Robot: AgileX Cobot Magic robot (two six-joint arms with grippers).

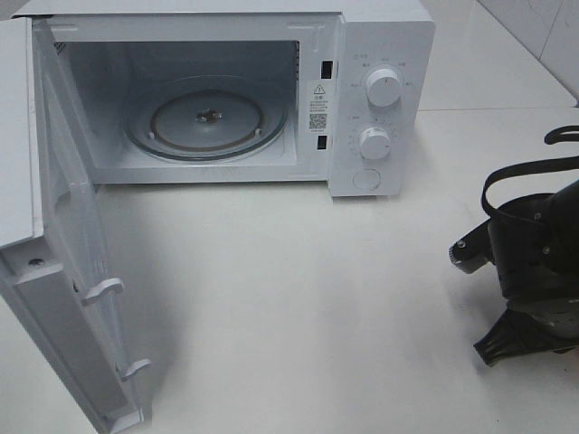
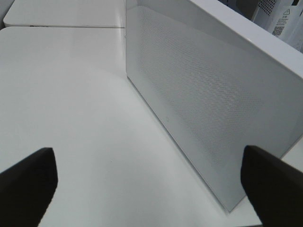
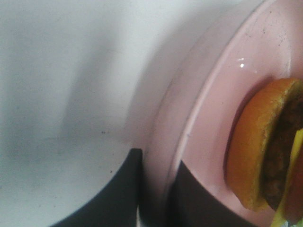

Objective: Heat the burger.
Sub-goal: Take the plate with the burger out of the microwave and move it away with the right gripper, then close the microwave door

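The microwave (image 1: 217,95) stands at the far edge of the white table (image 1: 298,307), its door (image 1: 63,271) swung fully open toward the table's near left corner. Inside, the glass turntable (image 1: 206,117) lies flat on the cavity floor with nothing on it. Two white knobs (image 1: 384,88) sit one above the other on the control panel, with a round button below them. In the right wrist view the burger (image 3: 267,146) rests on a pink plate (image 3: 218,94); only its orange-brown bun edge, dark patty and a sliver of yellow cheese show at the frame's border. The right gripper (image 3: 156,189) is clamped narrowly on the plate's rim, one dark finger on the outer side of the rim and the other on the inner side, and does not touch the burger. In the high view the right arm (image 1: 534,262) sits by the table's right edge, well apart from the microwave, and neither plate nor burger can be made out there. The left gripper (image 2: 151,184) is spread wide and holds nothing; its two dark fingertips (image 2: 28,182) frame bare table just beside the outer face of the open door, whose perforated panel runs alongside them.
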